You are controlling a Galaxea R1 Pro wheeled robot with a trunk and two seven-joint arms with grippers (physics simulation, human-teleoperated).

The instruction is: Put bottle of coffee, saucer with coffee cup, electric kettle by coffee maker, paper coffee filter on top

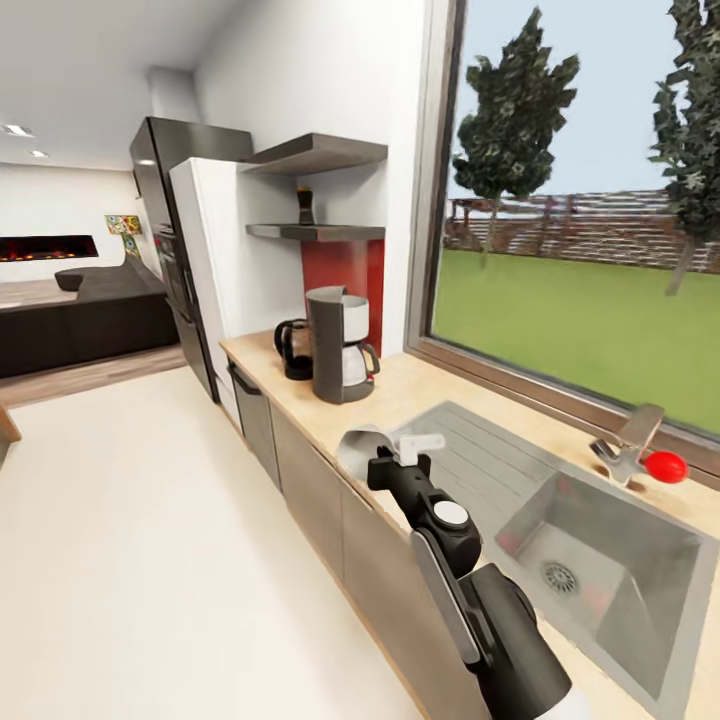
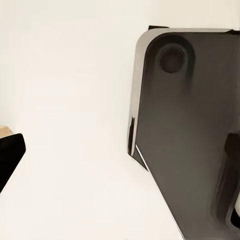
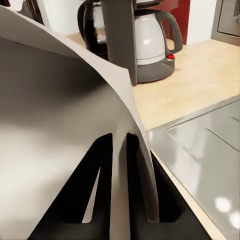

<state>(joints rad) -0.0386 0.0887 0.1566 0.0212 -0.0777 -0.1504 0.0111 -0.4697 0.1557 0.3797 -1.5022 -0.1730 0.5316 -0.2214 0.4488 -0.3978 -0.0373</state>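
Note:
My right gripper [image 1: 385, 458] hovers over the front edge of the kitchen countertop [image 1: 420, 390], shut on the white paper coffee filter [image 1: 362, 446]. In the right wrist view the filter [image 3: 60, 100] curves wide, its edge pinched between the black fingers [image 3: 142, 190]. Beyond it stands the coffee maker [image 1: 338, 345], its carafe [image 3: 147, 37] in the recess. The dark electric kettle [image 1: 293, 348] sits just behind it. The bottle of coffee [image 1: 305, 205] stands on the kitchen shelf [image 1: 320, 232]. Saucer and coffee cup are out of view. In the left wrist view, dark fingertips [image 2: 9, 155] sit far apart over pale floor.
A steel sink [image 1: 590, 560] with a drainboard lies right of my arm. A faucet [image 1: 630, 440] and a red ball [image 1: 665, 466] stand by the window. Grey drawer fronts [image 1: 300, 480] run below the counter, a tall fridge [image 1: 190, 260] ends it, and open floor [image 1: 130, 560] lies left.

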